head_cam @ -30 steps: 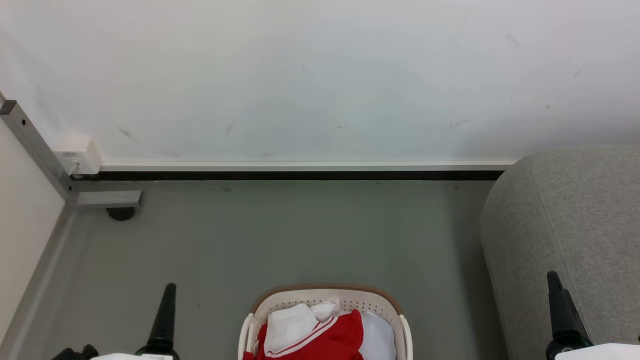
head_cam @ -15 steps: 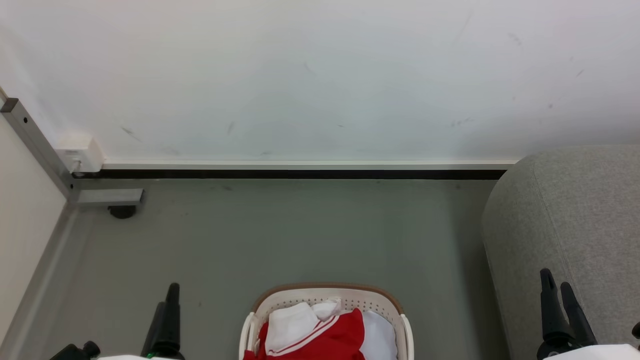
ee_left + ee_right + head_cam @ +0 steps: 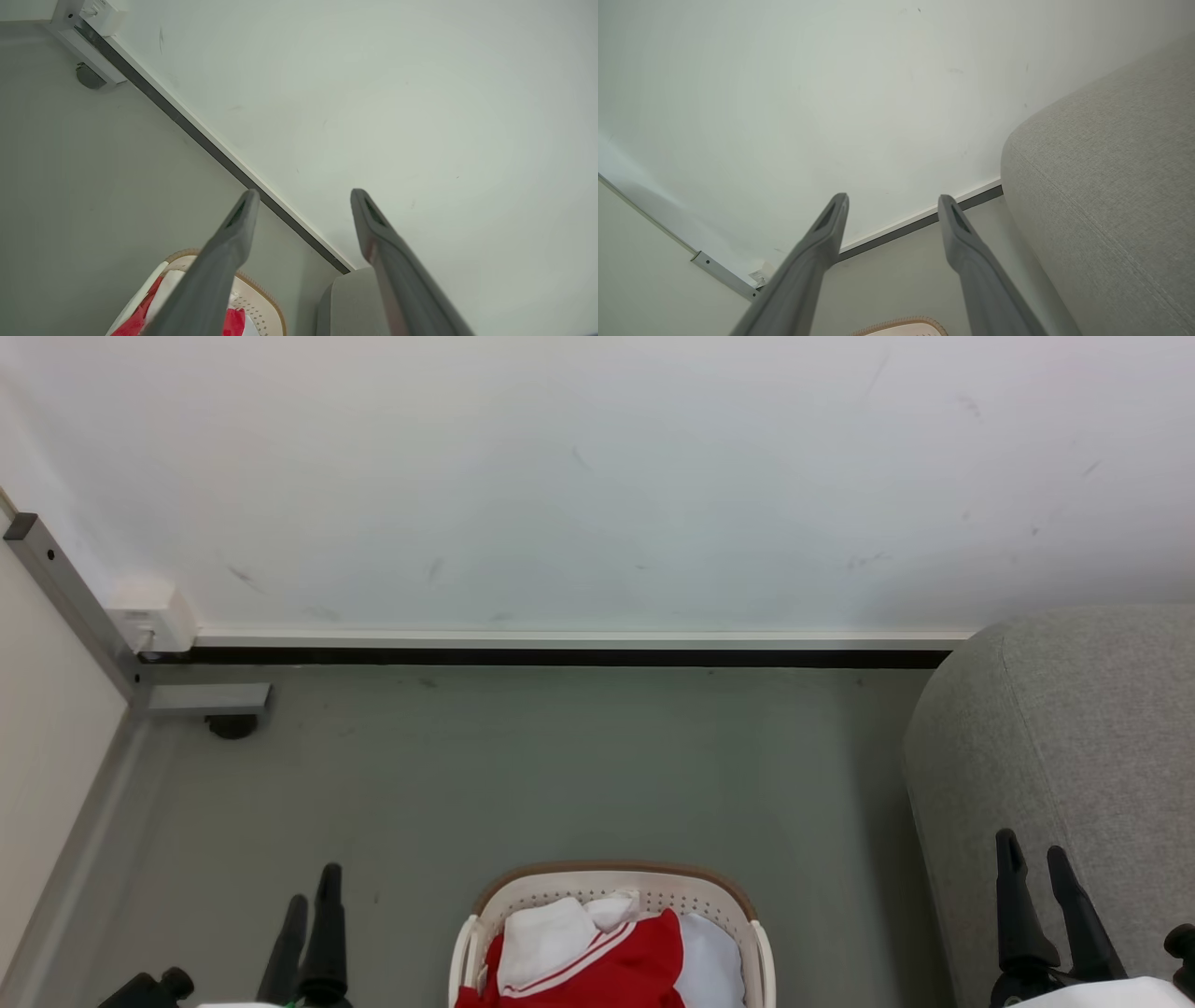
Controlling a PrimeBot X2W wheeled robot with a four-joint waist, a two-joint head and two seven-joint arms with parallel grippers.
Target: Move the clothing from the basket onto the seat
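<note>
Scuffed white wall [image 3: 597, 476] meets grey floor [image 3: 523, 775] along black skirting strip [image 3: 560, 657]; metal frame rail [image 3: 65, 597] and white outlet box [image 3: 154, 616] at left.

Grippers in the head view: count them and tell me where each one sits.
2. The left gripper is at the lower left, left of the basket; the right gripper is at the lower right, before the seat.

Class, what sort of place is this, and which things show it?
Probably a home-like indoor room: a grey upholstered seat by a white wall, and a laundry basket of clothing on the floor.
</note>
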